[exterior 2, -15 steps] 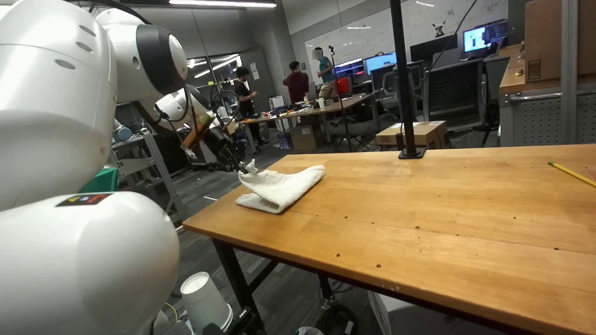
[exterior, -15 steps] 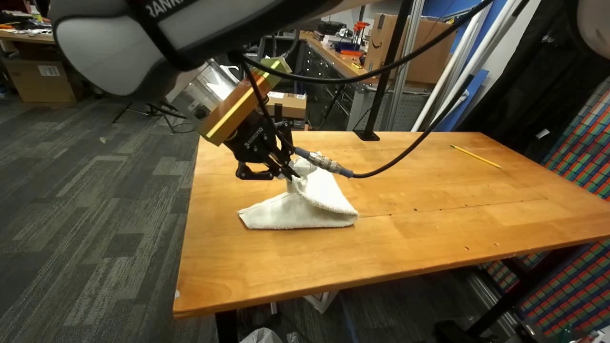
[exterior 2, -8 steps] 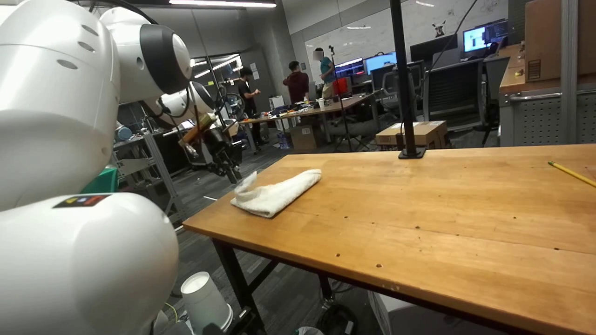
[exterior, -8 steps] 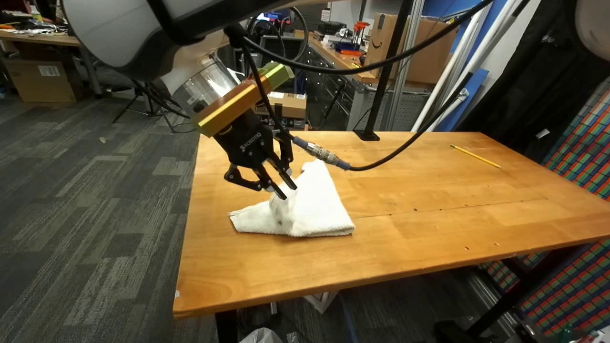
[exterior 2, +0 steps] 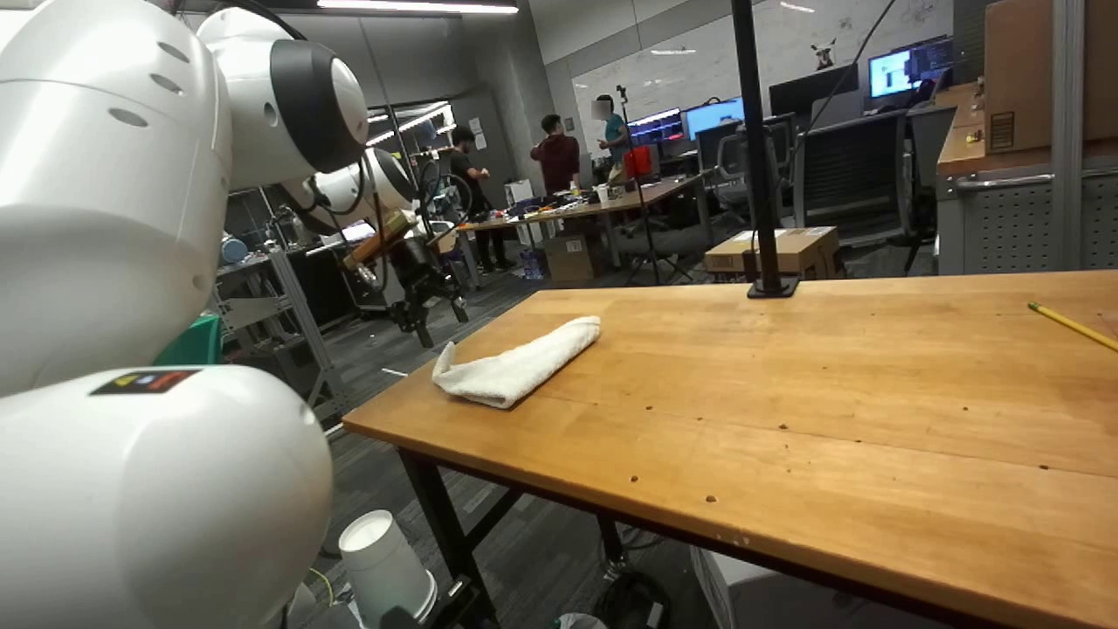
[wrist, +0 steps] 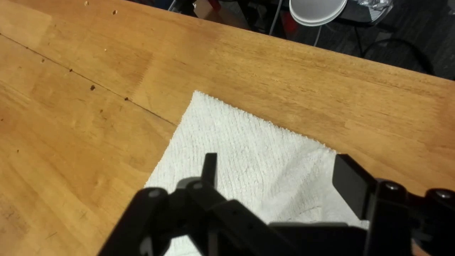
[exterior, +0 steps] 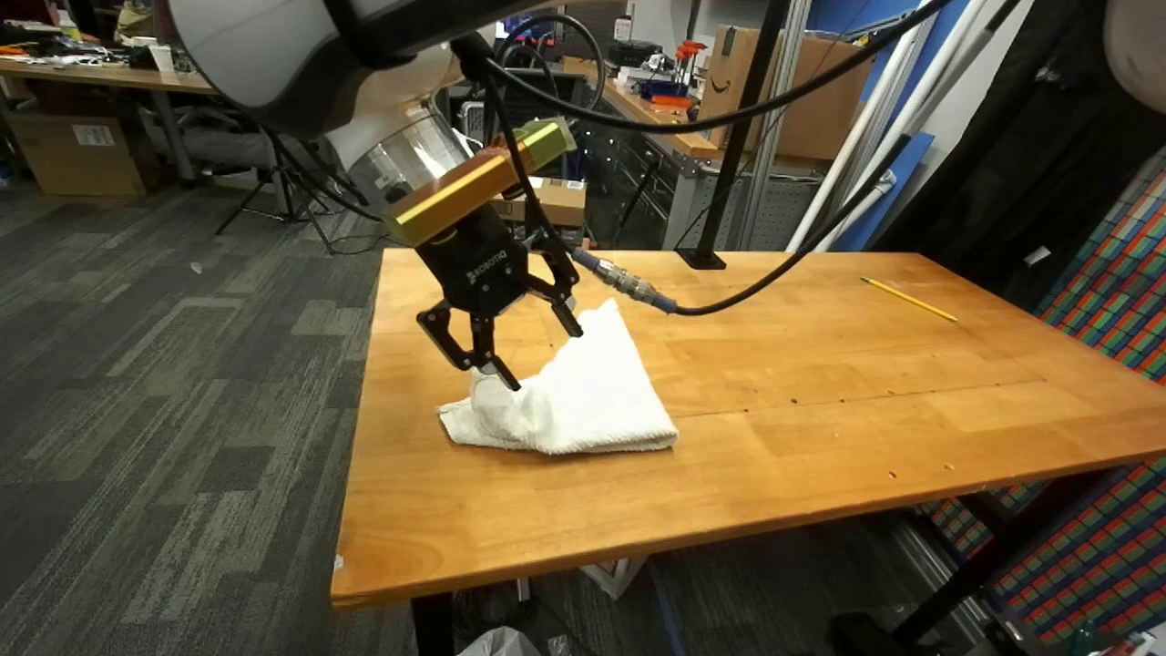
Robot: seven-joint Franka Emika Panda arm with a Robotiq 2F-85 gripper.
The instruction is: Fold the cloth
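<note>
The white cloth [exterior: 601,392] lies on the wooden table, its layers doubled over into a roughly triangular shape. At its end nearest the robot a crumpled flap stands up a little; that raised edge of the cloth [exterior 2: 447,360] shows in an exterior view. My gripper [exterior: 547,361] hovers above this end, its jaws spread wide with nothing between them. In an exterior view the gripper [exterior 2: 444,329] appears clear of the cloth. From the wrist, the cloth [wrist: 241,142] spreads out beneath the open gripper [wrist: 275,163], with a soft crease near the right finger.
The table [exterior: 820,437] has its edge not far from the cloth. A yellow pencil [exterior: 909,300] lies towards the far end. A black post [exterior 2: 762,175] rises from the table's back edge. The arm's black cable [exterior: 774,293] loops over the tabletop.
My gripper has opened and let go of the cloth, after lowering it slightly. The released flap has dropped back towards the robot's side, and the jaws have spread apart above it.
</note>
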